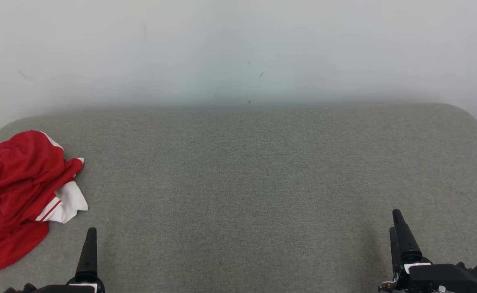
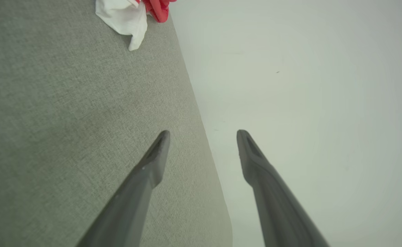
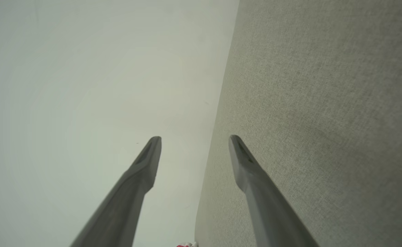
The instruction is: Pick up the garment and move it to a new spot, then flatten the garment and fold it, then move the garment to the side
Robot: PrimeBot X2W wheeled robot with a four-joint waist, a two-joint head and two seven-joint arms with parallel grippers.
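Grey pad (image 1: 238,183), white wall (image 1: 238,49) behind. Garment (image 1: 14,195): crumpled, far left, untouched. Left gripper (image 2: 203,131), right gripper (image 3: 194,137): jaws wide, empty. Step: pickup pending; left must reach garment.

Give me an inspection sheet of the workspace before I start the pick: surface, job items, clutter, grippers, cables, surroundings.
Surface: grey woven-fabric surface with rounded far corners, lying flat.
Job's things: crumpled red garment with white trim, bunched at the surface's left edge, partly cut off by the head view's edge; not flattened or folded.
Clutter: nothing seen.
Grippers: left gripper open, holding nothing, low at the near edge just right of the garment; right gripper open, holding nothing, at the near right.
Cables: a short bit of cable at the right gripper's base.
Surroundings: plain pale wall behind the surface, with a few small dark marks.
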